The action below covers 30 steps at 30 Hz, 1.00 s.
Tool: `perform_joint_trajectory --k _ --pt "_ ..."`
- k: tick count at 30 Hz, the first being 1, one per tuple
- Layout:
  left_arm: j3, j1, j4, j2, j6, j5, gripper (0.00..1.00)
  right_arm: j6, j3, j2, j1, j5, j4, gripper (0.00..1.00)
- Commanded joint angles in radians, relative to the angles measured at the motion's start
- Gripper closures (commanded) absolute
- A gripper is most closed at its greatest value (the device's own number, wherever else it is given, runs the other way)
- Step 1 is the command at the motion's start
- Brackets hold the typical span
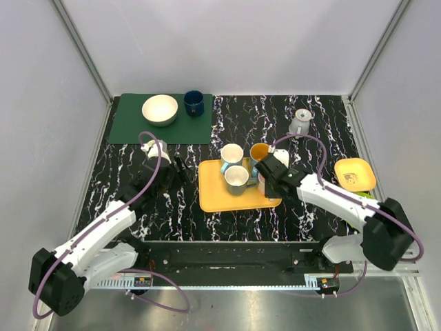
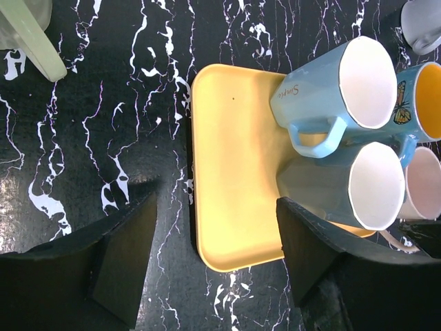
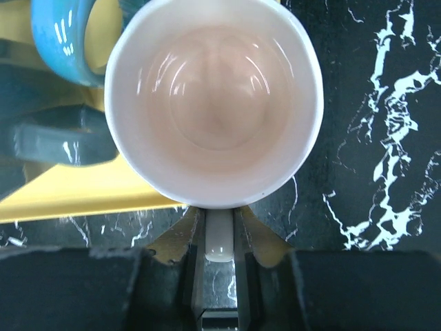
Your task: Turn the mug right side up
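From above, my right tool point(image 1: 270, 172) is at the right rim of the yellow tray point(image 1: 213, 196) with the white mug point(image 1: 274, 159). The blue mugs point(image 1: 231, 155) stand just beside it, and a careless swing could knock them. My left tool point(image 1: 178, 167) hangs left of the tray.

Its wrist view shows it wide and empty, so it gives no support.

In the right wrist view I pinch the handle point(image 3: 219, 238) narrowly, the mug's mouth facing me. It seems to straddle tray and worktop point(image 3: 372, 138). Set down there, it could rock or swivel.
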Motion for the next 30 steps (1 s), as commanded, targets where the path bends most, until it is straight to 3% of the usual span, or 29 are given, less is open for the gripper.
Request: perform_joint_trajectory --k 1,11,16,20,22,23,30 --pt "0.003 -0.003 0.036 -0.023 -0.002 -0.016 0.28 -0.011 0.019 -0.17 -0.004 0.034 -0.061 1.0" --pt "0.032 -0.003 0.048 -0.013 -0.008 -0.022 0.28 -0.035 0.135 -0.316 -0.002 -0.078 -0.182 1.0" --pt "0.011 -0.003 0.12 -0.11 -0.055 0.002 0.28 0.0 0.194 -0.4 -0.004 -0.173 -0.138 1.0" --pt "-0.052 -0.001 0.331 -0.276 -0.112 0.094 0.23 0.048 0.228 -0.478 -0.002 -0.284 0.039 1.0" --pt "-0.083 -0.001 0.43 -0.308 -0.155 0.154 0.08 0.074 0.235 -0.503 -0.007 -0.337 0.113 1.0" --pt "-0.092 -0.001 0.546 -0.319 -0.173 0.241 0.05 0.081 0.248 -0.505 -0.007 -0.357 0.182 1.0" --pt "-0.139 -0.003 0.994 -0.227 -0.362 0.515 0.01 0.241 0.216 -0.456 -0.105 -0.647 0.566 1.0"
